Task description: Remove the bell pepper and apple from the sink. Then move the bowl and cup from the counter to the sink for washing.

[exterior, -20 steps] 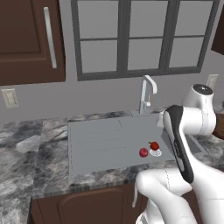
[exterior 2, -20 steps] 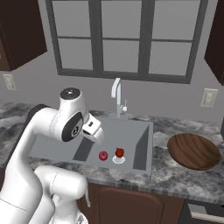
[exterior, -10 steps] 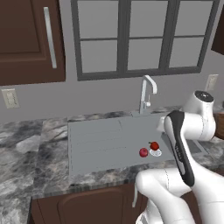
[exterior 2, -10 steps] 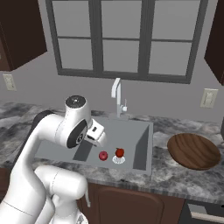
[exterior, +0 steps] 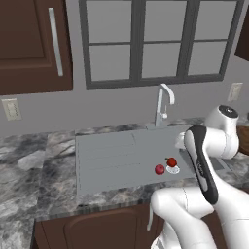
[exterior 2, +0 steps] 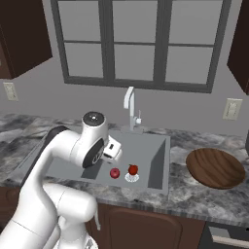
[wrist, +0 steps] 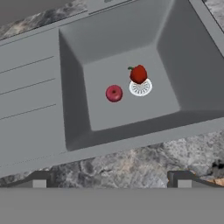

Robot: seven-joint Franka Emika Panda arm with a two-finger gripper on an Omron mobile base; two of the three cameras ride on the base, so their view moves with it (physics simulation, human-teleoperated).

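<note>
Fingers spread wide, empty, high over front worktop edge, overlooking sink. Bell pepper on drain; apple just beside. Bowl waits on worktop.

The arm hides the sink's right part in the left base view (drain half under the bell pepper).

White arm folded high, elbow bent, hand angled downward. Gripper jaws spread wide, holding nothing, dark fingertips far apart.
</note>
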